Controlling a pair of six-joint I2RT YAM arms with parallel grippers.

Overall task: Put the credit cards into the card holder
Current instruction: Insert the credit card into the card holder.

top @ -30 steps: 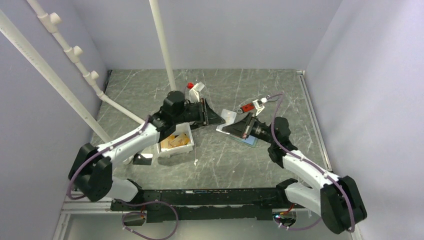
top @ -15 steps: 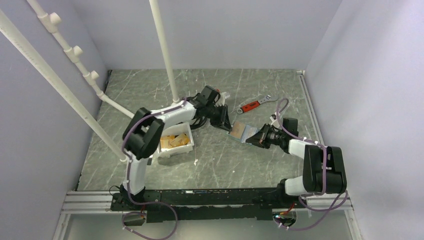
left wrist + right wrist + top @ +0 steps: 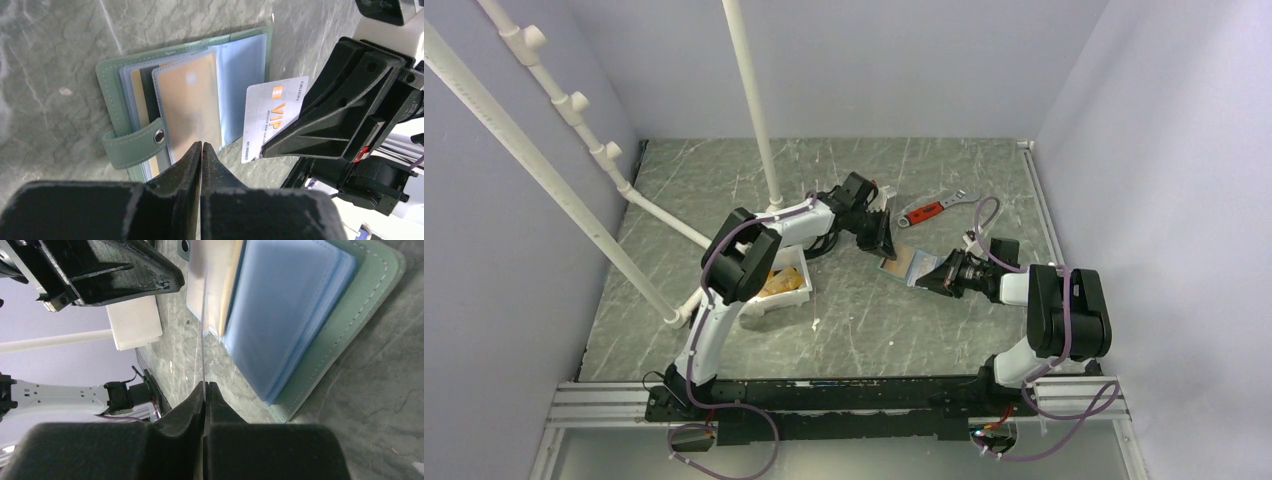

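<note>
Where the marbled table [image 3: 854,330] carries the open card holder [image 3: 235,85] between both arms, the left gripper [image 3: 201,145] presses its fingers together by the pocketed gold card [image 3: 187,105], while the right gripper [image 3: 205,385] pinches a white card [image 3: 272,117] beside the blue sleeves.

One card holder [image 3: 232,82], one wrench [image 3: 927,210]

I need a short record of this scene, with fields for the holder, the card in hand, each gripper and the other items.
card holder: lies open, a gold card in its top pocket
white VIP card: pinched at one edge by right gripper, at the edge of the blue pockets, not inside one
left gripper: shut, tips over the holder's near edge
white tray: holds crumpled yellow packets
wrench: red handle, beyond the holder
</note>
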